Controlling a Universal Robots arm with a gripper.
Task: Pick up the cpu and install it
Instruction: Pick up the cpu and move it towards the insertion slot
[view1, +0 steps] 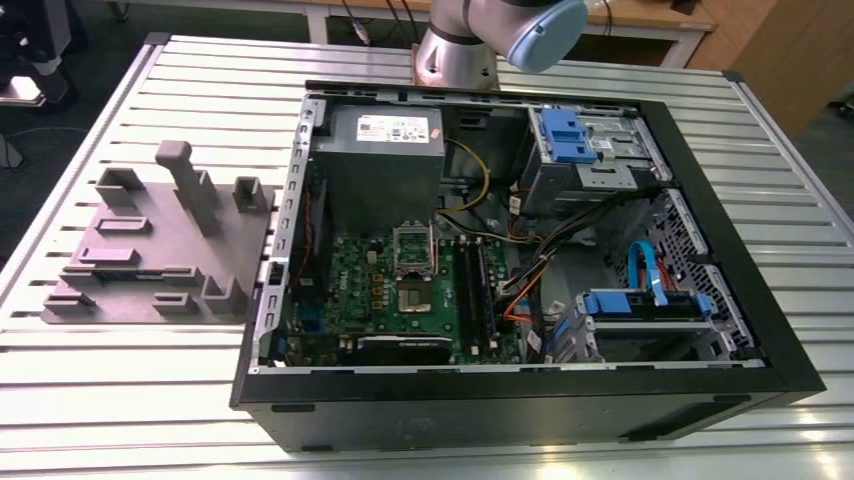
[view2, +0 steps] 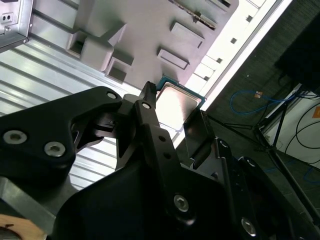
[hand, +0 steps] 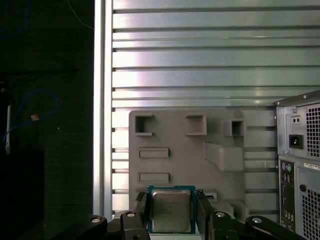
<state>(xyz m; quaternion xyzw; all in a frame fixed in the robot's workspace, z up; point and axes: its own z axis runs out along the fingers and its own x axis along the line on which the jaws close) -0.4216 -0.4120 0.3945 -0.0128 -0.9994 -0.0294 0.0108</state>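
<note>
While the gripper (hand: 171, 201) is pinching the cpu (hand: 171, 211) by two opposite edges, its black fingers (hand: 141, 212) are pressing in from either side and leaving the shiny metal top bare, as both wrist views are showing. The chip is hanging in the air, clear of the grey fixture plate (hand: 170, 135) below it, and that plate is lying close to one edge of the slatted table (hand: 200, 60).

In the exterior view the same plate (view1: 147, 250) is sitting just beside the open computer case (view1: 747, 290), toward the exterior view's left, and the board's socket (view1: 416, 268) is showing inside the case with its cover raised. The arm (view1: 481, 40) is reaching in from the table's far edge.

The step in hand appears to be the carry with the chip gripped. Doing it well is probably a matter of holding the chip level, squeezing only the rim, and moving smoothly so it is not slipping or twisting between the pads. The case walls are likely calling for generous clearance.
</note>
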